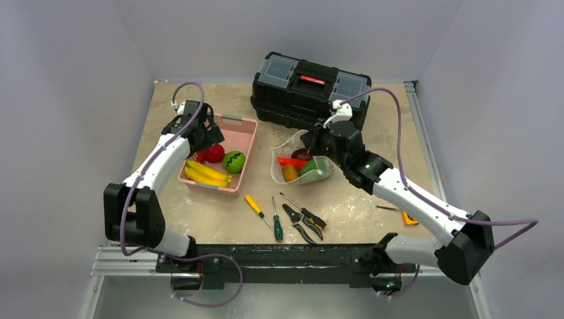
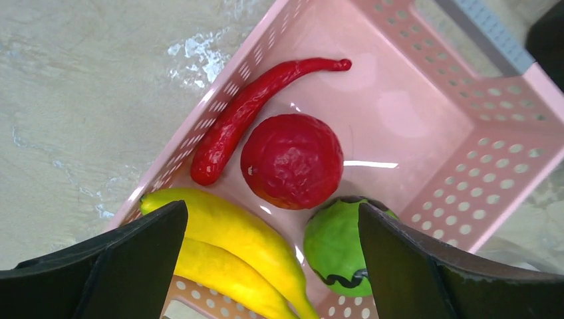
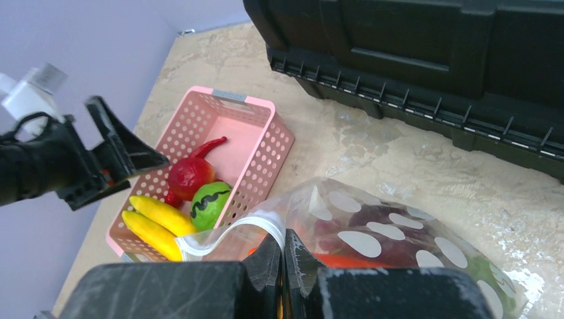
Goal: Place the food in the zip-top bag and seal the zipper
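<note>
The pink basket (image 1: 244,127) holds a red chili (image 2: 246,113), a round red fruit (image 2: 292,159), a green fruit (image 2: 336,246) and yellow bananas (image 2: 233,246). My left gripper (image 2: 273,266) is open and empty, hovering above the basket near the red chili and the round red fruit. The dotted transparent zip-top bag (image 3: 399,232) lies right of the basket with red, orange and green food (image 1: 302,166) inside. My right gripper (image 3: 282,249) is shut on the bag's whitish zipper strip (image 3: 226,236), holding the mouth up.
A black toolbox (image 1: 309,90) stands at the back, just behind the bag. Screwdrivers (image 1: 266,214) and pliers (image 1: 302,222) lie in front, near the arm bases. A small orange tool (image 1: 409,218) lies under the right arm.
</note>
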Controlling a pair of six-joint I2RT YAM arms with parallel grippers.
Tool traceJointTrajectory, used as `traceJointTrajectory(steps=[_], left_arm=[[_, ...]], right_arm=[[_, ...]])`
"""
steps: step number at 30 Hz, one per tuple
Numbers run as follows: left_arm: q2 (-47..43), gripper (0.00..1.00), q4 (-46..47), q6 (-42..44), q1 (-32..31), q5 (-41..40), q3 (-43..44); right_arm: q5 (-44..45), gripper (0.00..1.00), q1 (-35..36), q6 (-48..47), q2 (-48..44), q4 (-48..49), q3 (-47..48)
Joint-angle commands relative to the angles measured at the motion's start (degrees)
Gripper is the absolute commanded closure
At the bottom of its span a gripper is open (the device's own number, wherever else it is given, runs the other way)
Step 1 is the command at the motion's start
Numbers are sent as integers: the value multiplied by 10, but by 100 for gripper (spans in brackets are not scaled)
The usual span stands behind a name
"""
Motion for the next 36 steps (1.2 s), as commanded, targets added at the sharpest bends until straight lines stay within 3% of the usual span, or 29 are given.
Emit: traceJointTrajectory(steps=[1,11,21,29,36], left_arm=[[19,0,-3,6,7,10,37],[140,0,-29,-18,10,65,94],[200,0,-68,-57,20,72,112],[185,17,-60,-55,22,79,108],[148,41,-40,-18,22,109,104]], right_arm=[[9,100,-3,6,-35,29,0],[3,100,-3,7,-20,37,-4],[4,100,-3,3,-17,36,-3],[7,100,-3,4,-22,36,-12],[6,100,-3,5,-19,36,-11]])
